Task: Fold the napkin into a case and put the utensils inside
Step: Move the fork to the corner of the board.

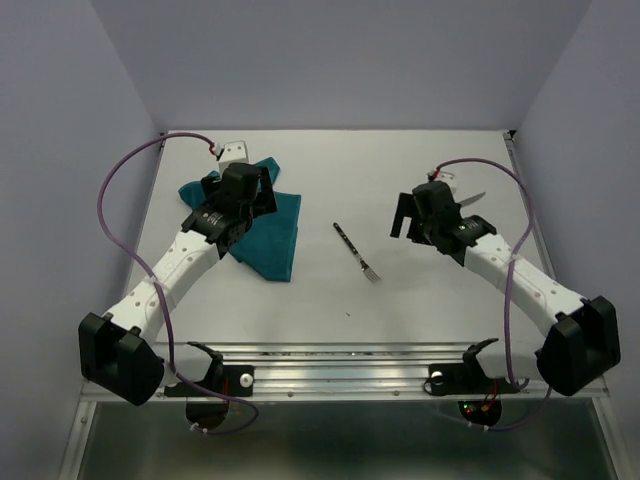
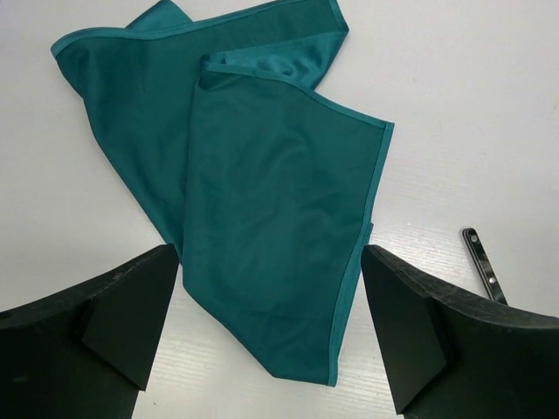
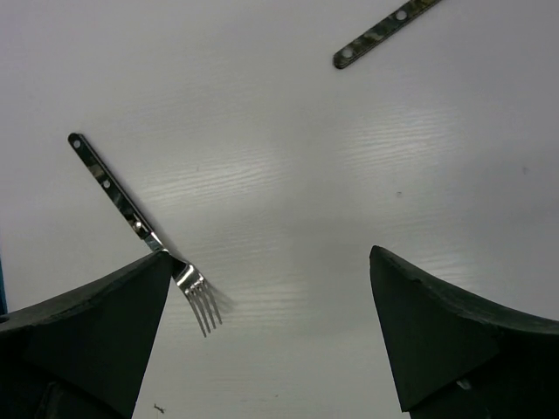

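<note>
The teal napkin [image 1: 272, 236] [image 2: 262, 201] lies rumpled on the left of the white table [image 1: 330, 305], one flap folded over itself. No case is in view. My left gripper [image 1: 262, 192] [image 2: 269, 288] hangs open well above the cloth's near corner, a finger on each side. The silver fork [image 1: 357, 251] [image 3: 131, 214] lies diagonally mid-table, and its handle end [image 2: 485, 275] shows to the right of the napkin. The knife's blade [image 1: 472, 199] pokes out behind my right gripper [image 1: 408, 215] [image 3: 271, 262], which is open and empty. The knife's handle [image 3: 384, 30] lies beyond that gripper.
Pale walls close in the table at the back and both sides. A metal rail [image 1: 340, 365] with both arm bases runs along the near edge. A purple cable [image 1: 105, 195] loops beside the left arm and another [image 1: 515, 185] over the right arm.
</note>
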Controlling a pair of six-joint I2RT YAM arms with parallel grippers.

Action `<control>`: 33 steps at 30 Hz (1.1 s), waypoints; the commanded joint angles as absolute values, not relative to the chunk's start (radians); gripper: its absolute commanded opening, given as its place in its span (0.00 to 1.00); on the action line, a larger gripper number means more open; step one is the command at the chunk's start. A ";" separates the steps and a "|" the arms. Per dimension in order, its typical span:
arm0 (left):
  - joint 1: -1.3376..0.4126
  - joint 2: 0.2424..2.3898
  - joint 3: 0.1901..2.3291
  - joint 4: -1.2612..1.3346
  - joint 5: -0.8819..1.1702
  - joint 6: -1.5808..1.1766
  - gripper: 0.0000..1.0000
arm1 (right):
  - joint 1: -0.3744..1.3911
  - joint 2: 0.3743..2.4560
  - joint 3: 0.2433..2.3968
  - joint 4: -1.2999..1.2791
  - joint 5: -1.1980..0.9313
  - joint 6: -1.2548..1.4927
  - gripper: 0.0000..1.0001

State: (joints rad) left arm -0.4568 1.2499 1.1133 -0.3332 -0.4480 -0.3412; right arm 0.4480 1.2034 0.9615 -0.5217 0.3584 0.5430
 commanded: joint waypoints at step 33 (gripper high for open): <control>-0.445 1.189 1.144 -0.396 -0.465 -0.380 0.99 | 0.706 1.902 1.286 -0.451 0.371 0.357 0.25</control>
